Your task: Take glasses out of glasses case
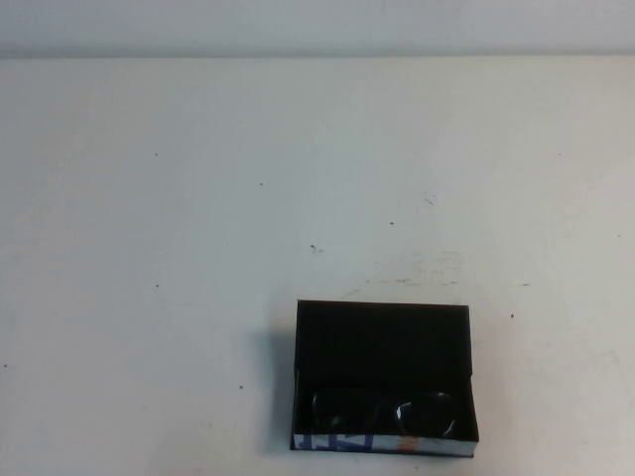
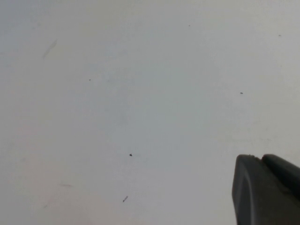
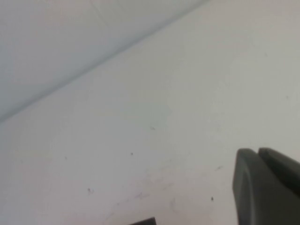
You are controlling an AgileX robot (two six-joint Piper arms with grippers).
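The glasses case (image 1: 383, 342) is a flat black open box near the table's front edge, right of centre, with a white side edge printed in blue and orange facing me. The black glasses (image 1: 383, 410) lie inside it along its near side, both lenses showing. Neither gripper shows in the high view. My left gripper (image 2: 260, 158) is shut and empty over bare table in the left wrist view. My right gripper (image 3: 258, 151) is shut and empty over bare table; a black corner of the case (image 3: 144, 221) shows at the edge of the right wrist view.
The white table (image 1: 198, 198) has small dark specks and faint scuff marks (image 1: 427, 263) behind the case. Its far edge meets a pale wall (image 1: 317, 25).
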